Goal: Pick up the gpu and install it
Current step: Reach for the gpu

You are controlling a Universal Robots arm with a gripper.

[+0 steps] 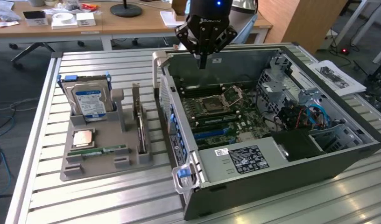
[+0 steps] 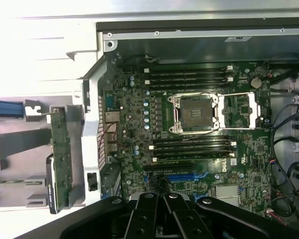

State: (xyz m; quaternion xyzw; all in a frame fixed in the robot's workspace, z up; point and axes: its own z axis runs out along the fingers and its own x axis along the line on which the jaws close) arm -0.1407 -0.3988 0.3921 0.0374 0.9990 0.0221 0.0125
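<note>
The gpu [image 1: 141, 130] stands on its edge in a slot of the grey holder [image 1: 97, 168], on the exterior view's left of the open computer case [image 1: 315, 158]. In the wrist view the gpu [image 2: 60, 154] shows as a thin green board with a dark edge, outside the case wall. My gripper [image 1: 201, 63] hangs above the back of the case, over the motherboard [image 1: 225, 114], well apart from the gpu. Its black fingers [image 2: 145, 209] are shut together with nothing between them, above the blue expansion slot [image 2: 177, 177].
The holder also carries a hard drive with a blue label [image 1: 89, 100], a CPU [image 1: 82, 138] and a RAM stick [image 1: 106, 150]. The CPU socket [image 2: 194, 113] is open. Cables [image 1: 309, 114] and a drive cage fill the case's right side. Slatted metal table [image 1: 91, 200].
</note>
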